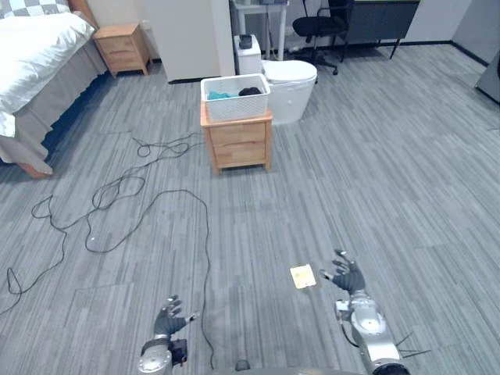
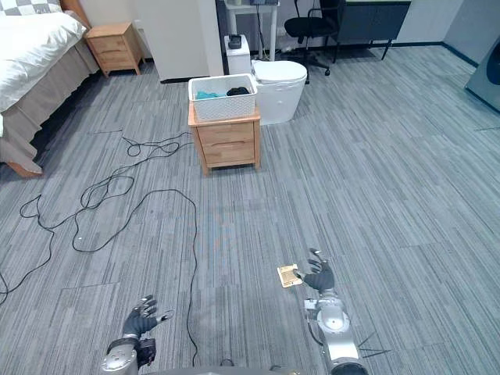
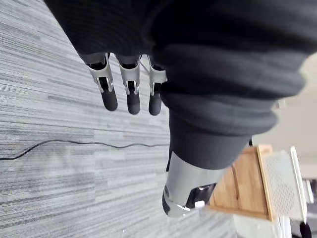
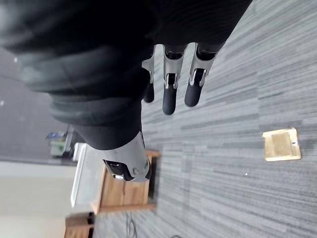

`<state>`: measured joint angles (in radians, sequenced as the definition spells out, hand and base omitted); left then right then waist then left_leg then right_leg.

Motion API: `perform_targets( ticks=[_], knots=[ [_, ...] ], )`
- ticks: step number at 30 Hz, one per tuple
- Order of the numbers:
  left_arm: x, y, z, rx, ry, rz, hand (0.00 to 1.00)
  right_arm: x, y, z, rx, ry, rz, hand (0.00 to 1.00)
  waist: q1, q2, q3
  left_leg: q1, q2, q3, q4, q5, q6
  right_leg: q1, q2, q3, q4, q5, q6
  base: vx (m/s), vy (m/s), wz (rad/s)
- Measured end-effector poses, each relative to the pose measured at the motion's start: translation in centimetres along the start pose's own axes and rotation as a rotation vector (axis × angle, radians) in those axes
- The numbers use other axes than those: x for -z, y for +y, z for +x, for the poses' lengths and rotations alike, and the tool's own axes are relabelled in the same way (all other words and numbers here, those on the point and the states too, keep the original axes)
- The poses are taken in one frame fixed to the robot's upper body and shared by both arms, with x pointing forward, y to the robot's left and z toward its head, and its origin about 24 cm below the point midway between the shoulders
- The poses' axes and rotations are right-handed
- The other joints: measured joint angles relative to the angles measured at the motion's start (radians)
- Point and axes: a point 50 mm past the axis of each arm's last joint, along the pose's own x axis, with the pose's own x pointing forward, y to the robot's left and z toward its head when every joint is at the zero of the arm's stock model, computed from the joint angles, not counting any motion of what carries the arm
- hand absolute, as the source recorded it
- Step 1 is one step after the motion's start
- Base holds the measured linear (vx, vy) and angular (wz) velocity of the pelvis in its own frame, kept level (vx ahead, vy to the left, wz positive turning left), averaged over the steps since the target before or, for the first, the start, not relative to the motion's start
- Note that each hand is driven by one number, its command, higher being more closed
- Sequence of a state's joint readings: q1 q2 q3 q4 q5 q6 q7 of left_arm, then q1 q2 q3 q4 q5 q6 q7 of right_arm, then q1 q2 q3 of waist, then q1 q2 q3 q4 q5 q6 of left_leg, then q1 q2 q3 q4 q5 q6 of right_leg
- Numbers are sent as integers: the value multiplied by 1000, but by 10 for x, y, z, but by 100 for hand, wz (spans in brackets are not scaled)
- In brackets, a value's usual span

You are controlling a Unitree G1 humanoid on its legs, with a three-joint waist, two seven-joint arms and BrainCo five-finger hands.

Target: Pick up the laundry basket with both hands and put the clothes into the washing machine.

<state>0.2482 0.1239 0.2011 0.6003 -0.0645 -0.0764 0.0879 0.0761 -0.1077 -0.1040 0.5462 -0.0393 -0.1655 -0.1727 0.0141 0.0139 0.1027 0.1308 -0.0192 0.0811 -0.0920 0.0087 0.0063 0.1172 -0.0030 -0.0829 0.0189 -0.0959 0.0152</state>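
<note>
A white laundry basket (image 1: 234,99) holding teal and dark clothes (image 1: 250,91) stands on a small wooden nightstand (image 1: 237,142) far ahead of me. My left hand (image 1: 167,319) hangs low at the lower left, fingers straight and holding nothing. Over the floor at the lower right is my right hand (image 1: 347,277), also open with spread fingers. The left wrist view shows straight fingers (image 3: 130,88) over carpet, with the nightstand (image 3: 247,186) and basket (image 3: 282,181) beyond. The right wrist view shows straight fingers (image 4: 170,91), with the nightstand (image 4: 124,191) and basket (image 4: 81,178) far beyond.
A white toilet (image 1: 290,87) stands right behind the nightstand. A bed (image 1: 35,62) and a second nightstand (image 1: 121,47) are at the far left. A small tan floor plate (image 1: 303,276) lies by my right hand. An office chair (image 1: 320,27) stands at the back.
</note>
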Motion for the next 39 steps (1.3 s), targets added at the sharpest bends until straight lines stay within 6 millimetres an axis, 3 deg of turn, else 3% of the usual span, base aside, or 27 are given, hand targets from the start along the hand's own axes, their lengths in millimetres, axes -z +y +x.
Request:
perform_targets(
  ticks=[8, 18, 22, 24, 26, 28, 29, 30, 31, 33, 35, 37, 39],
  knots=[
    [17, 0, -4, 18, 61, -10, 0, 25, -8, -4, 35, 125, 0, 0, 0, -5, 0, -6, 0, 0, 0, -3, -5, -1, -1, -1, -4, 1, 2, 30, -8, 2],
    [19, -8, -5, 53, 72, -15, 0, 29, -7, -4, 37, 149, 9, 0, 3, -25, 12, -52, 0, 20, 17, -10, -4, -47, -2, 17, -1, 1, 3, -29, -4, -5],
    [15, -12, -6, 57, 53, -30, 0, 22, 2, 0, 18, 132, 26, 0, 26, -24, 22, -137, 11, 67, 141, -80, 10, -110, 0, 70, 32, 3, 7, -23, 1, -41],
    [3, -15, -6, 64, 4, -46, 0, 17, 3, 3, 17, 119, 28, 0, 32, -11, 32, -179, 18, 92, 218, -136, 22, -144, -1, 89, 75, -17, 35, -1, 37, -37],
    [-9, -16, -5, 66, -48, -51, 0, 14, 4, 6, 13, 109, 27, 0, 31, -6, 46, -209, 15, 105, 286, -189, 39, -201, -15, 92, 198, -87, 73, 1, 68, -14],
    [-14, -16, -4, 67, -67, -51, 0, 14, 5, 5, 8, 112, 34, 0, 33, -10, 61, -196, -1, 110, 324, -244, 63, -271, -45, 61, 389, -130, 71, 71, 126, -11],
    [-14, -16, -4, 72, -68, -41, 0, 11, 9, 5, -5, 102, 38, 0, 29, -8, 82, -169, -7, 105, 341, -270, 84, -339, -68, 23, 571, -128, 75, 130, 149, -4],
    [-14, -15, -4, 73, -70, -34, 0, 11, 10, 4, -12, 99, 36, 0, 28, -13, 91, -156, -12, 102, 351, -282, 92, -369, -80, 7, 649, -132, 78, 197, 143, 4],
    [-15, -16, -4, 80, -71, -20, 0, 12, 15, 3, -34, 101, 26, 0, 26, -16, 95, -133, -12, 96, 363, -309, 98, -408, -89, -20, 699, -162, 61, 233, 108, 6],
    [-18, -16, -2, 79, -79, -18, 0, 7, 20, 3, -55, 78, 21, 0, 26, -18, 101, -108, -12, 75, 352, -329, 103, -473, -94, -62, 656, -173, 50, 299, 88, 18],
    [-23, -20, 0, 84, -93, -32, 0, -4, 21, 5, -57, 32, 28, 0, 18, -20, 108, -46, -3, 41, 305, -340, 83, -551, -70, -84, 504, -124, 71, 438, 39, 42],
    [-25, -23, 1, 94, -100, -34, 0, -6, 19, 6, -55, 22, 26, 0, -3, -14, 112, 11, 7, 9, 273, -342, 60, -569, -46, -88, 367, -43, 56, 545, -12, 58],
    [-29, -27, 2, 113, -114, -18, 0, -3, 17, 3, -53, 25, 25, 0, -9, -23, 105, 88, 12, -39, 261, -379, -3, -599, -19, -97, 302, 114, -27, 824, -81, 80]
  ],
)
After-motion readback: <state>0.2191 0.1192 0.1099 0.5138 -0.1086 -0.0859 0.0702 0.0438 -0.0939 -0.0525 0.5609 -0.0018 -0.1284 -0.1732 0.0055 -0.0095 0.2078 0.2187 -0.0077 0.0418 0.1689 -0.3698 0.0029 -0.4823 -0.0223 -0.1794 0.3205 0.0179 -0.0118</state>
